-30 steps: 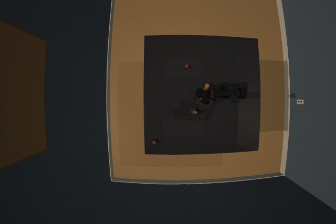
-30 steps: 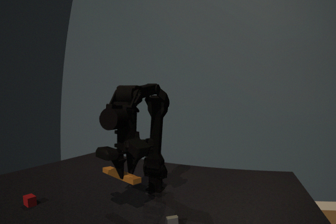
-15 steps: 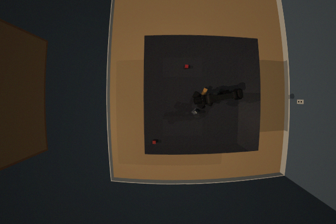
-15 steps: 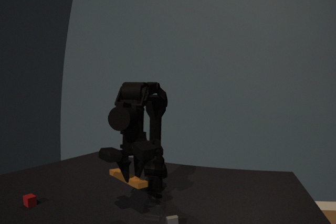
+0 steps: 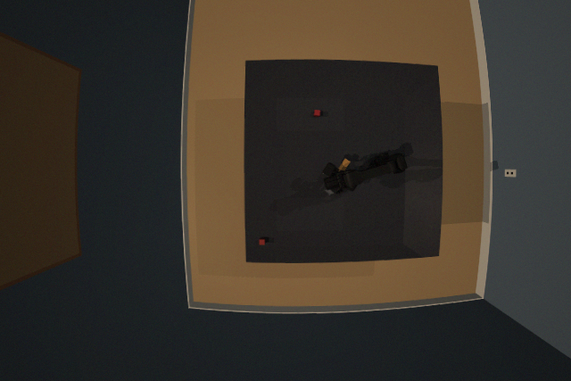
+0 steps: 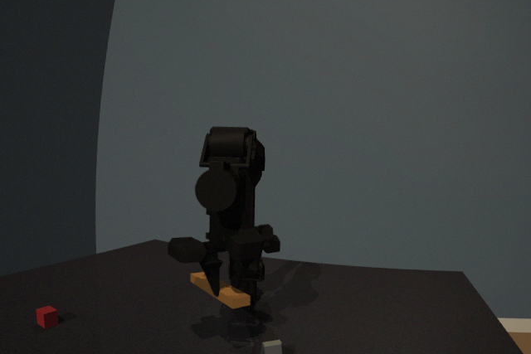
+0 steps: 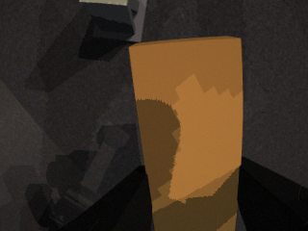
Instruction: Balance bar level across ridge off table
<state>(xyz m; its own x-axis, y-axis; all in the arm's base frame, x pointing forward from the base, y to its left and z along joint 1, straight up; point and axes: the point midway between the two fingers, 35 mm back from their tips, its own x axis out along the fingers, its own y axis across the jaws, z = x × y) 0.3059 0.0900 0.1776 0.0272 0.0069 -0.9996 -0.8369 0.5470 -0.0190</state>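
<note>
The orange bar (image 5: 344, 164) (image 6: 233, 300) (image 7: 207, 120) is held in the air above the dark table (image 6: 386, 307). My gripper (image 6: 236, 297) (image 7: 192, 172) is shut on the bar, with one finger on each long side. The light grey ridge (image 5: 328, 192) (image 6: 272, 344) (image 7: 108, 16) stands on the table, apart from the bar. In the wrist view it is beyond the bar's far end, to the upper left. In the top view the arm hides part of the ridge and most of the bar.
A red cube (image 5: 317, 112) (image 6: 46, 317) stands on the table, well away from the bar and the ridge. A second red cube (image 5: 261, 242) stands near the table's lower left corner in the top view. The arm's shadow falls across the table.
</note>
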